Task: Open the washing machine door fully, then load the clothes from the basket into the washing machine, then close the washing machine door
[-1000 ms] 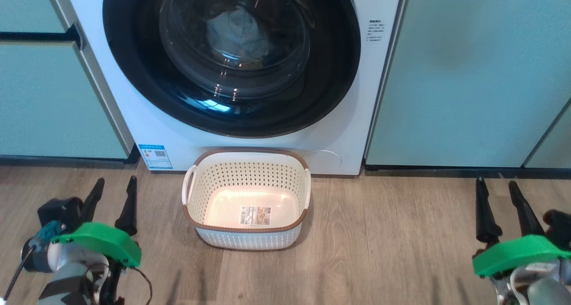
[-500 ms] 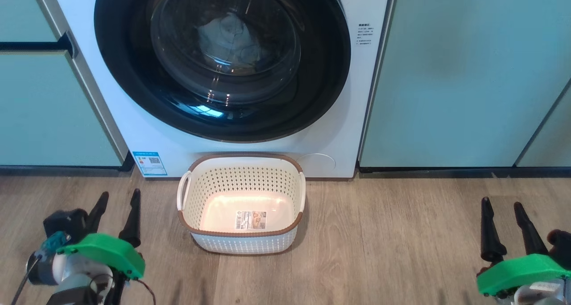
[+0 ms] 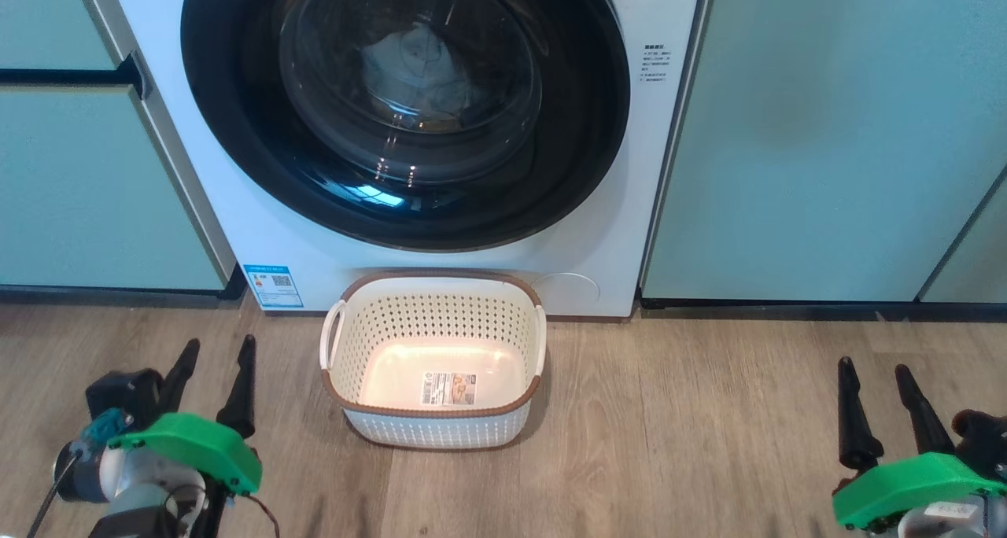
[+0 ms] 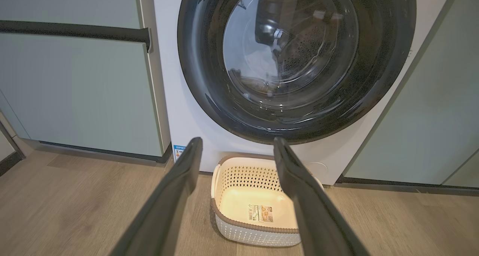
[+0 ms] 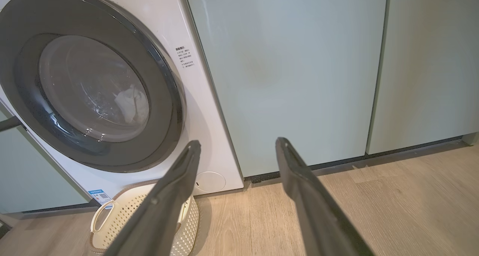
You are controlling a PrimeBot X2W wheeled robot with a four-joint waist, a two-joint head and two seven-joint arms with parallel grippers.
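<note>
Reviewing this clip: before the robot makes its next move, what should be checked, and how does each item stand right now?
1. The washing machine door sits shut against the washing machine: ok.
2. The basket is emptied, with just its label sticker on the bottom: ok.
3. The clothes are loaded; pale cloth shows behind the door's glass: ok.
4. The left gripper has its fingers apart and holds nothing: ok.
5. The right gripper has its fingers apart and holds nothing: ok.
6. No cloth is pinched at the door's edge: cannot tell.
</note>
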